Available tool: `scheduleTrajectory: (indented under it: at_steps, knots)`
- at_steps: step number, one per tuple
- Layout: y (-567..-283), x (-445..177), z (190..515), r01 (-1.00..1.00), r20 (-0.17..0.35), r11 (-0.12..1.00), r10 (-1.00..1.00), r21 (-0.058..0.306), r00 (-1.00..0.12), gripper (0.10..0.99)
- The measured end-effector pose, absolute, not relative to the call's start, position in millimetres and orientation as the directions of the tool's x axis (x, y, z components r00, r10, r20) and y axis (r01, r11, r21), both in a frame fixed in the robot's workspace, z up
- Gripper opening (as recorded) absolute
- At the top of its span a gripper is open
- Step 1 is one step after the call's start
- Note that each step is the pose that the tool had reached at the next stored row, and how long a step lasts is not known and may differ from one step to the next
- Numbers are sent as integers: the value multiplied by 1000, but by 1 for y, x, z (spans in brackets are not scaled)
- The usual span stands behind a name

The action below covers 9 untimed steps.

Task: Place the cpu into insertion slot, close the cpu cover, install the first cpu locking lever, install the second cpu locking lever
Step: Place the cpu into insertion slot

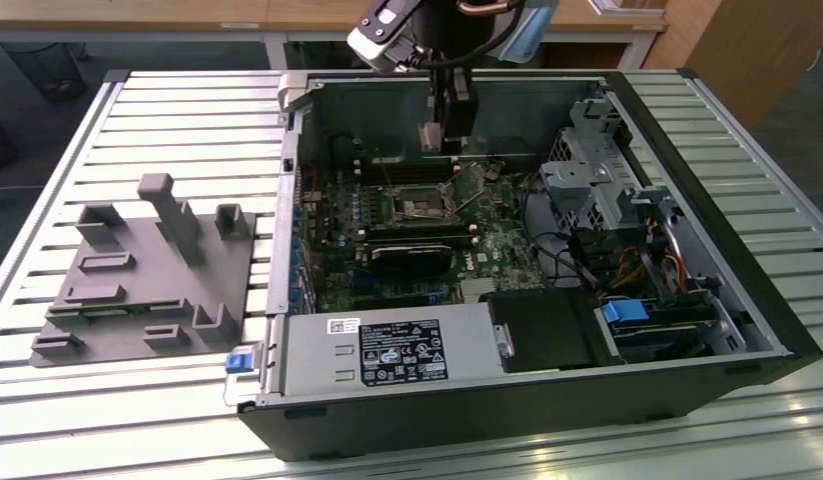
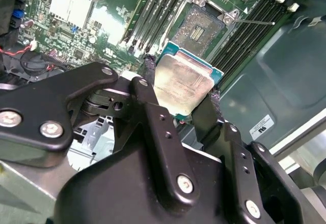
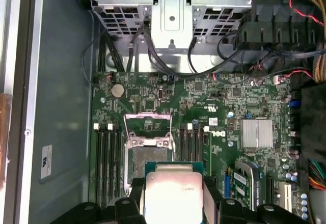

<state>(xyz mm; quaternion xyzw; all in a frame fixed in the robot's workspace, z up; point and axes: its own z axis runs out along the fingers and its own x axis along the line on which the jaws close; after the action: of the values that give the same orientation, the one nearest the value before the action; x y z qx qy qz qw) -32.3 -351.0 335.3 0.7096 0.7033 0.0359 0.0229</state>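
Exterior view: arm (image 1: 454, 40) hangs vertical over case (image 1: 425, 425); gripper (image 1: 445, 142) clamps cpu (image 2: 184, 79) by edges, above insertion slot (image 2: 201, 28).

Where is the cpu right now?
In the second wrist view, the small flat square silver-topped cpu is clamped in the black pincer, over the green circuit board and next to the empty square black insertion slot, not in it.

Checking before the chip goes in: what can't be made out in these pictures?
1. The cpu: two of its edges are hidden by the fingers of the gripper in both wrist views.
2. The insertion slot: one side is covered by the cpu in the first wrist view, and its contacts are too small to check.
3. Exterior view: the cpu's height above the insertion slot is too small to tell.
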Motion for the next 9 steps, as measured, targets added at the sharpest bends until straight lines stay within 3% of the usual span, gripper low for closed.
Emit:
scheduleTrajectory:
  at_steps: [9]
  knots:
    - [-351, -32, 329, 997, 19, -10, 1000, 78, 8, 541]
